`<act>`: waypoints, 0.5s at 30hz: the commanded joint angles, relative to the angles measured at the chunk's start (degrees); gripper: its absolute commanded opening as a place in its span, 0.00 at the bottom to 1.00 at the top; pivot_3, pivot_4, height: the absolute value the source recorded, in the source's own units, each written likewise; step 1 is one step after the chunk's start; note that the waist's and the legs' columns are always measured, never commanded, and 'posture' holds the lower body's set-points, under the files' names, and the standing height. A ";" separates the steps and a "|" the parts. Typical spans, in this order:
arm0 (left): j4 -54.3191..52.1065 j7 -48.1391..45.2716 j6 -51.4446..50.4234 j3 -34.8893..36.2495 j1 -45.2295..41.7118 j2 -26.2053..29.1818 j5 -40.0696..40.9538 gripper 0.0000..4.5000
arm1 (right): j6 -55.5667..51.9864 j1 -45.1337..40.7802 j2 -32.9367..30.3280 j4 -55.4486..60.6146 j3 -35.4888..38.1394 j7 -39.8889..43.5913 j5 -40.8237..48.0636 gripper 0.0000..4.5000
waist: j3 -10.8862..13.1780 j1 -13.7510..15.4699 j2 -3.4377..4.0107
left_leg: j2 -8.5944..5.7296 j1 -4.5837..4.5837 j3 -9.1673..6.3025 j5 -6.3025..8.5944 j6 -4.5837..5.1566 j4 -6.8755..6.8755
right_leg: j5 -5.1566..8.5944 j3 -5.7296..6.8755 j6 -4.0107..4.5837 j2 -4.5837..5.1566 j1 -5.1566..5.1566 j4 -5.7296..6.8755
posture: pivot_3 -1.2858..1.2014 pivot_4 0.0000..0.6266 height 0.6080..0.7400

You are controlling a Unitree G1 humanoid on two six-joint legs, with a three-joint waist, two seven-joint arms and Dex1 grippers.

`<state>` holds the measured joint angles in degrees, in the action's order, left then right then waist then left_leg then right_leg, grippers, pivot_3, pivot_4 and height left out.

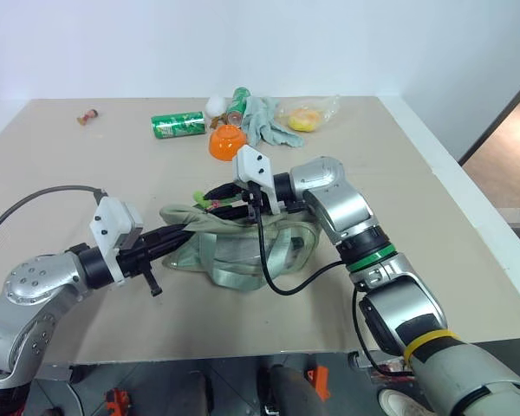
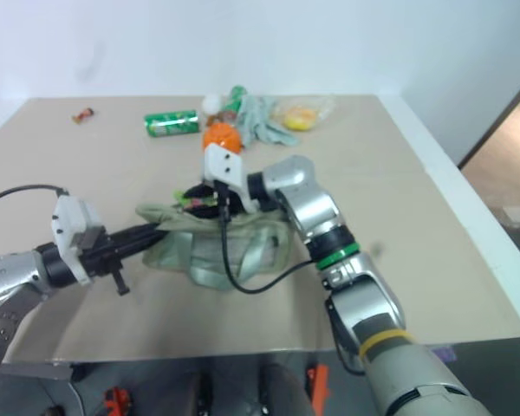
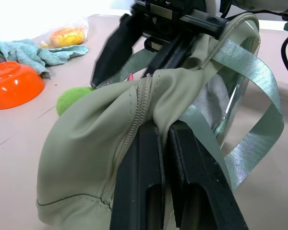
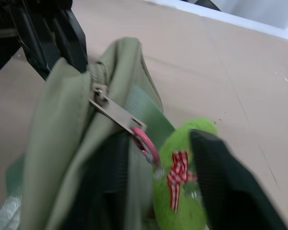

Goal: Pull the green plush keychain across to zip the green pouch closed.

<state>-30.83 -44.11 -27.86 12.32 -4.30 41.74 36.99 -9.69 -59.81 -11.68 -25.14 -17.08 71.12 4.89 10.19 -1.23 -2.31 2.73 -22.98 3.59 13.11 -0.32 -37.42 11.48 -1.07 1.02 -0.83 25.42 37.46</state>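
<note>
The pale green pouch (image 1: 243, 247) lies in the middle of the table with its straps loose and its zipper on top. My left gripper (image 3: 163, 127) comes in level from the left and is shut on the fabric at the pouch's left end, beside the zipper. The green plush keychain (image 4: 192, 134) hangs from the zipper pull by a pink ring and carries a red checked bow. My right gripper (image 1: 221, 201) reaches across the top of the pouch from the right, and its fingers (image 4: 230, 187) are open on either side of the plush keychain (image 1: 201, 199).
At the far side of the table lie a green soda can (image 1: 178, 126), an orange bowl (image 1: 228, 141), pale grey-green gloves (image 1: 264, 121), a clear bag with something yellow (image 1: 305, 117) and a small item (image 1: 88, 114). The table's white edge (image 1: 468, 204) runs down the right.
</note>
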 commanded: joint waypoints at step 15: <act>3.35 2.67 -0.06 1.96 -3.74 -1.13 -0.25 0.00 | 0.69 -6.25 -0.75 -1.20 7.54 -4.55 4.47 0.01 | 0.01 0.03 0.01 | -0.02 -0.05 0.00 0.00 0.00 -0.02 | -0.01 0.01 -0.01 0.02 0.01 0.00 | 0.52 0.24 1.00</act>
<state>-27.87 -42.55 -27.62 13.11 -7.37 40.91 36.48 -8.99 -63.50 -11.89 -27.87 -12.77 67.70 7.27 10.20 -1.20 -2.30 2.71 -23.04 3.59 13.11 -0.32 -37.44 11.47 -1.07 1.02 -0.80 25.43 37.47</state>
